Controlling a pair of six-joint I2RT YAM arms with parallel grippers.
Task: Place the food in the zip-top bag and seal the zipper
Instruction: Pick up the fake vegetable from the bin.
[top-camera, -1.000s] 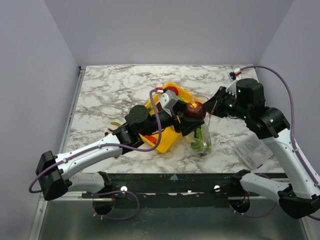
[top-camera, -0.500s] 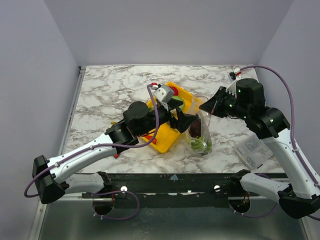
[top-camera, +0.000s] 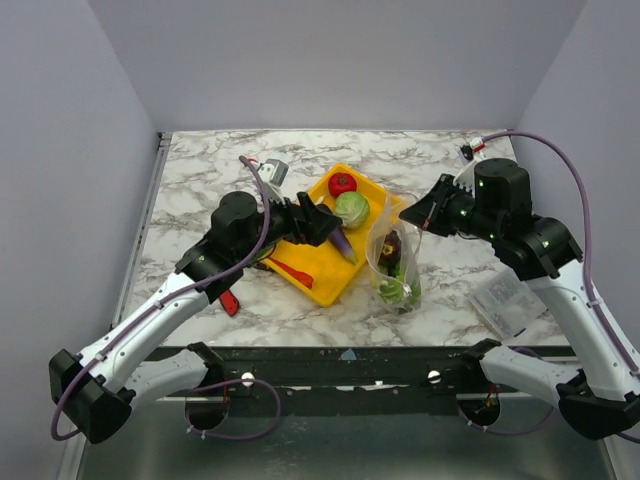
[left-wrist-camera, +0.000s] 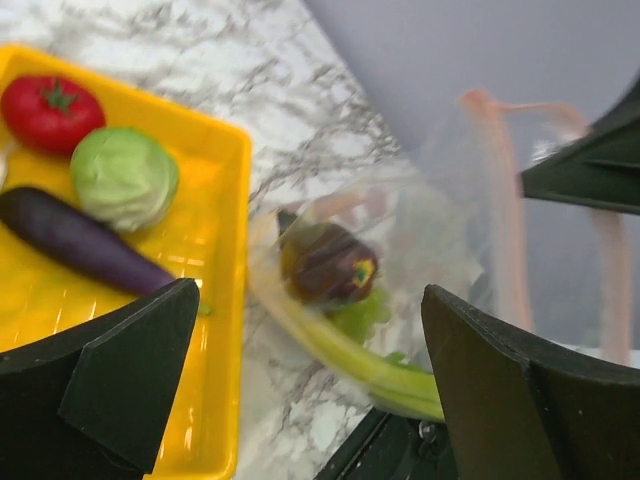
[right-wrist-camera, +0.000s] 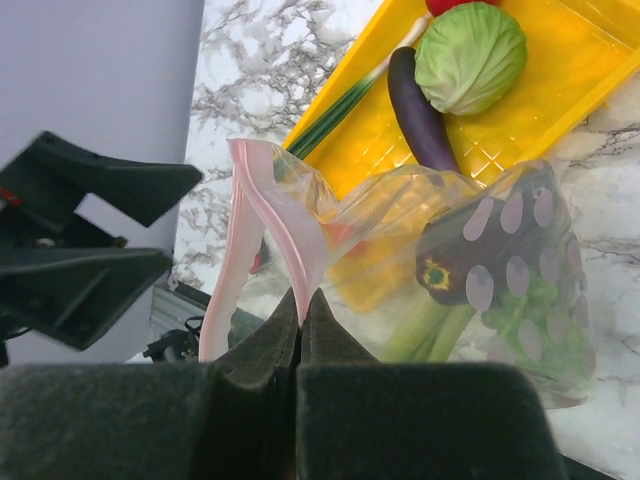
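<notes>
- Right of centre in the overhead view, the zip-top bag (top-camera: 393, 262) stands upright on the marble table (top-camera: 200, 190). It is just beside the right edge of the yellow tray (top-camera: 325, 278), and its mouth is lifted toward the upper right.
- At that mouth, the right gripper (right-wrist-camera: 302, 300) has its fingers pressed together, pinching the edge at the pinkish zipper (right-wrist-camera: 240, 200). The strip's two sides are parted, so the bag gapes.
- Inside the bag sit a stubby dark eggplant (left-wrist-camera: 325, 262), a pale-green leek (left-wrist-camera: 350, 355) below it, and leafy green pieces at the bottom.
- Over the tray's left part, the left gripper (top-camera: 318, 222) hovers with its fingers spread wide, holding nothing and facing the bag.
- On the tray, the red tomato (top-camera: 342, 184) lies at the top corner, with the green cabbage (top-camera: 351, 209) just below it. The long purple eggplant (top-camera: 342, 243) is just beside the cabbage.
- Along the tray's left rim in the right wrist view run thin green onions (right-wrist-camera: 340, 105).
- Lower left on the tray lies a red chili (top-camera: 288, 268).
</notes>
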